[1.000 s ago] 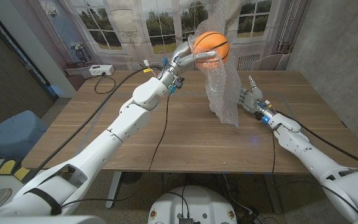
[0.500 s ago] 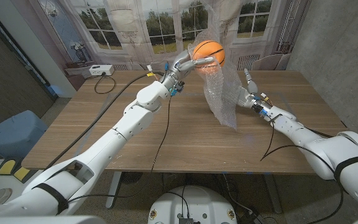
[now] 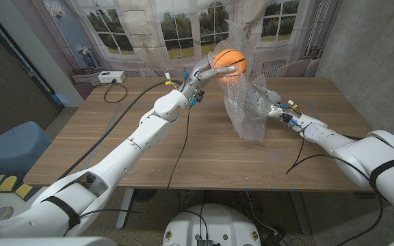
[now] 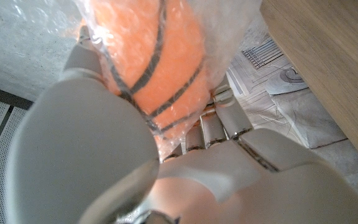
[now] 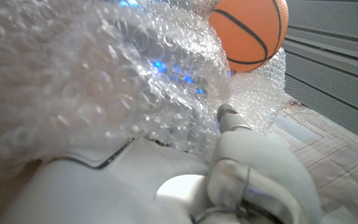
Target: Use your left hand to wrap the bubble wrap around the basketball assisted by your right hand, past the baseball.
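Head view, L to R: left robot hand point(image 3: 209, 70) is raised above the desk's point(image 3: 101, 147) far side w/ fingers wrapped round the basketball point(image 3: 230, 62), gripping it through bubble wrap point(image 3: 247, 102). Wrap hangs from the ball down toward the desk; right robot hand point(image 3: 268, 108) presses into its side, fingers buried in plastic, so can't tell if they're closed.

Wooden table point(image 3: 149, 147), plank-grained, stretching beneath both arms. Dangling above it just beside the right hand point(image 3: 269, 109), the lower end of a hanging sheet of bubble wrap point(image 3: 246, 113). Trailing across the surface below the left hand point(image 3: 207, 70), black cables point(image 3: 176, 147). Farther off beyond that hand, at the far edge, a white power strip point(image 3: 109, 78).
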Action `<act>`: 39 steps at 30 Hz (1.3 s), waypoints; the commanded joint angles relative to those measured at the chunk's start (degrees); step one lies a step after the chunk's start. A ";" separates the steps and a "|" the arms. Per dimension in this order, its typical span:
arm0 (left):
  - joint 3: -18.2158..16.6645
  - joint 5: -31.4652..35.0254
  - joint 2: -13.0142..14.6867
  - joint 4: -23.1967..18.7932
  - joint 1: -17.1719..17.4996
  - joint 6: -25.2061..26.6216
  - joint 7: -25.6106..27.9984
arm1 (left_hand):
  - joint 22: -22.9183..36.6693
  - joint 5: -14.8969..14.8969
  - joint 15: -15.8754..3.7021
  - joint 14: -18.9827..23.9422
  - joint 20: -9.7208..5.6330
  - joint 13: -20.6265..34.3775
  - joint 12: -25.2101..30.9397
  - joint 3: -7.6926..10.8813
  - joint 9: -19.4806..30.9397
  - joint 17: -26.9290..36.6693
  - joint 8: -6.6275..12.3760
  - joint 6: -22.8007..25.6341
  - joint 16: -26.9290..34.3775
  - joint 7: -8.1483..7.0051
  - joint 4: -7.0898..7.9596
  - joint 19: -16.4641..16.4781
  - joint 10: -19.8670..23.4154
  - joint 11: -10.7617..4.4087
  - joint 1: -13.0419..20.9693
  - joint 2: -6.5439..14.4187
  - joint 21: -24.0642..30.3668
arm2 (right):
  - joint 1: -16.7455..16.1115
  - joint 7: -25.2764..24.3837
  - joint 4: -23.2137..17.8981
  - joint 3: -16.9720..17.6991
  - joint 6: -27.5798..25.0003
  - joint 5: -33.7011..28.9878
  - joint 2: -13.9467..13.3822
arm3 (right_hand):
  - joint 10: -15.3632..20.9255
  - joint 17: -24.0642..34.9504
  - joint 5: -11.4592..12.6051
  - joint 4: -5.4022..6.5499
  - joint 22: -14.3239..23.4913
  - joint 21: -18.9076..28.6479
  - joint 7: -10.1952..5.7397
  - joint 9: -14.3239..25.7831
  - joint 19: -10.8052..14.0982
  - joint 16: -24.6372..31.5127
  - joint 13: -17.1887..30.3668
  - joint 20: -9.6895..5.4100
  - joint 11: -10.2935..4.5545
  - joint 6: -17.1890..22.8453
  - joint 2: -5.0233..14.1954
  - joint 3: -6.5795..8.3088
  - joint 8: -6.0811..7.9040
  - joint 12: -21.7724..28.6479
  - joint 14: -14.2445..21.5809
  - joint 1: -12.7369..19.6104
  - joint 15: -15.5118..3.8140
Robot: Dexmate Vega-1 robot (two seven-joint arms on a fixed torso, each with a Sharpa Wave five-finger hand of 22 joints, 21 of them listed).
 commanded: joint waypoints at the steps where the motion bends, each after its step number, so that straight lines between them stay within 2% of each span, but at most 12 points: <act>1: 1.56 4.47 2.40 -3.88 -1.02 7.73 3.70 | 0.14 0.18 -20.50 23.03 -2.27 4.07 0.10 3.69 0.17 0.24 0.31 23.26 -0.16 1.78 -0.19 -1.25 16.39 -15.82 14.15 15.11 0.41 | -4.12 -1.55 -8.83 -0.58 3.16 -0.06 -4.84 | -0.19 1.36 0.06 1.34 0.32 0.73 -0.57 0.20 -0.48 -0.04 0.38 -0.37 -0.09 0.22 -0.46 2.35 -0.32 -0.34 0.47 0.89 -1.63; 3: 2.01 5.66 3.26 -5.58 -1.25 10.78 4.80 | 0.14 0.20 -20.50 23.09 -2.23 4.08 0.07 3.71 0.14 0.27 0.33 23.33 -0.20 1.68 -0.21 -1.20 16.49 -15.74 14.14 15.08 0.51 | -7.59 -6.51 -17.31 0.58 0.22 -2.17 -7.84 | -1.06 1.28 -0.40 2.25 0.37 1.05 0.18 0.18 -0.62 -0.54 0.36 0.10 0.57 -0.95 -1.64 1.83 -1.07 -0.84 -0.06 -0.38 -0.60; 4: 2.36 6.69 3.86 -6.68 -1.45 12.58 5.52 | 0.14 0.21 -20.50 23.15 -2.22 4.19 0.06 3.73 0.12 0.30 0.32 23.31 -0.22 1.83 -0.22 -1.26 16.40 -15.68 14.12 15.08 0.55 | -8.81 -8.37 -20.47 1.00 -0.65 -3.26 -8.95 | -2.48 0.91 -0.81 3.12 0.38 1.29 0.52 0.16 -0.99 -1.40 0.32 0.70 1.15 -1.98 -1.95 1.45 -1.82 -1.54 -1.01 -1.61 0.74; 6: 2.98 8.41 4.92 -8.69 -1.86 15.96 6.60 | 0.14 0.25 -20.51 23.24 -2.24 4.12 -0.01 3.77 0.13 0.35 0.33 23.28 -0.25 1.88 -0.25 -1.25 16.53 -15.79 14.12 15.04 0.64 | -10.35 -11.21 -25.45 1.38 -2.45 -5.56 -10.93 | -3.74 0.55 -1.23 3.95 0.33 1.56 1.15 0.13 -1.31 -2.49 0.29 1.04 1.78 -3.50 -2.26 1.04 -2.81 -2.17 -2.43 -2.91 2.12; 9: 3.96 11.05 6.47 -12.23 -2.49 21.86 8.31 | 0.14 0.31 -20.52 23.49 -2.34 4.25 -0.04 3.83 0.09 0.45 0.33 23.26 -0.25 1.94 -0.28 -1.16 16.57 -15.72 14.11 15.02 0.83 | -11.61 -13.56 -29.90 1.99 -4.12 -7.96 -12.63 | -5.24 0.13 -1.71 4.68 0.23 1.81 1.77 0.10 -1.69 -3.69 0.26 1.78 2.59 -5.42 -2.85 0.41 -3.99 -2.83 -4.04 -4.38 3.67; 15: 5.87 13.72 9.28 -18.57 -4.69 34.78 8.44 | 0.16 0.43 -20.52 23.66 -2.42 4.19 -0.20 3.96 0.19 0.59 0.46 23.38 -0.39 2.06 -0.38 -1.22 16.85 -15.73 14.14 14.90 1.10 | -13.26 -17.15 -34.97 3.38 -5.80 -10.79 -14.49 | -7.60 -0.28 -2.25 5.81 0.02 1.66 2.63 0.09 -3.28 -5.17 0.23 2.77 3.78 -7.36 -3.17 -0.52 -5.24 -3.63 -6.11 -6.64 5.52; 26: 10.27 16.34 13.30 -27.23 -10.45 54.15 5.10 | 0.15 0.63 -20.55 23.87 -2.51 3.99 -0.57 4.12 0.09 0.82 0.47 23.47 -0.67 2.20 -0.45 -1.50 17.24 -15.65 14.07 14.62 1.51 | -14.46 -19.74 -38.81 4.47 -8.98 -12.32 -15.47 | -9.23 0.01 -2.56 6.43 -0.16 1.47 2.81 0.08 -4.75 -5.77 0.23 2.58 4.21 -9.01 -3.17 -1.16 -6.05 -3.93 -7.42 -8.13 5.98; 32: 15.97 18.60 15.54 -32.03 -16.98 66.70 1.34 | 0.16 0.72 -20.55 23.84 -2.60 3.91 -0.81 4.21 0.01 0.91 0.36 23.30 -0.90 2.20 -0.47 -1.52 17.31 -15.53 14.04 14.52 1.77 | -16.16 -23.20 -43.61 4.80 -12.54 -12.22 -17.03 | -8.91 0.06 -2.66 6.77 -0.21 1.89 3.47 0.08 -4.08 -5.66 0.23 2.73 4.82 -8.95 -2.99 -1.34 -6.03 -3.65 -6.95 -8.73 6.40; 34: 18.42 19.17 16.07 -33.34 -19.76 70.75 -0.28 | 0.16 0.76 -20.55 23.68 -2.57 3.82 -0.94 4.27 0.05 0.91 0.31 23.13 -1.07 2.20 -0.49 -1.68 17.34 -15.42 14.04 14.47 1.83 | -16.66 -24.04 -45.15 4.73 -13.20 -12.37 -17.47 | -8.90 0.06 -2.68 6.85 -0.21 1.95 3.55 0.08 -4.01 -5.62 0.23 2.77 4.84 -8.94 -2.95 -1.36 -6.03 -3.63 -6.78 -8.84 6.41; 35: 20.62 19.51 16.43 -34.26 -22.34 74.09 -1.92 | 0.16 0.78 -20.56 23.61 -2.62 3.81 -0.99 4.29 0.04 0.91 0.32 23.16 -1.14 2.17 -0.50 -1.63 17.34 -15.42 14.05 14.45 1.89 | -17.19 -24.83 -46.68 4.66 -13.63 -12.51 -17.86 | -8.90 0.04 -2.70 6.92 -0.22 1.99 3.67 0.08 -3.99 -5.66 0.23 2.80 4.84 -8.97 -2.94 -1.39 -6.05 -3.60 -6.79 -8.96 6.63; 36: 20.90 19.38 16.46 -34.27 -22.65 74.42 -1.92 | 0.16 0.79 -20.58 23.56 -2.61 3.88 -1.01 4.31 0.03 0.91 0.29 23.11 -1.20 2.26 -0.51 -1.84 17.27 -15.41 14.05 14.43 1.87 | -17.23 -24.97 -46.78 4.68 -13.70 -12.50 -17.89 | -8.90 0.04 -2.71 6.95 -0.23 2.01 3.77 0.08 -3.95 -5.67 0.23 2.81 4.87 -9.04 -2.92 -1.41 -6.08 -3.59 -6.80 -9.01 6.66; 39: 26.24 19.84 16.94 -35.53 -28.28 80.24 -4.77 | 0.18 0.83 -20.58 23.34 -2.68 4.02 -1.10 4.39 0.09 0.91 0.25 22.93 -1.42 2.18 -0.51 -1.96 17.08 -15.30 14.07 14.43 1.97 | -17.67 -25.57 -49.05 4.03 -14.18 -13.05 -18.21 | -9.10 0.02 -2.74 7.09 -0.25 2.08 3.89 0.07 -3.92 -5.79 0.22 2.89 4.91 -9.18 -2.89 -1.47 -6.13 -3.63 -6.94 -9.25 6.76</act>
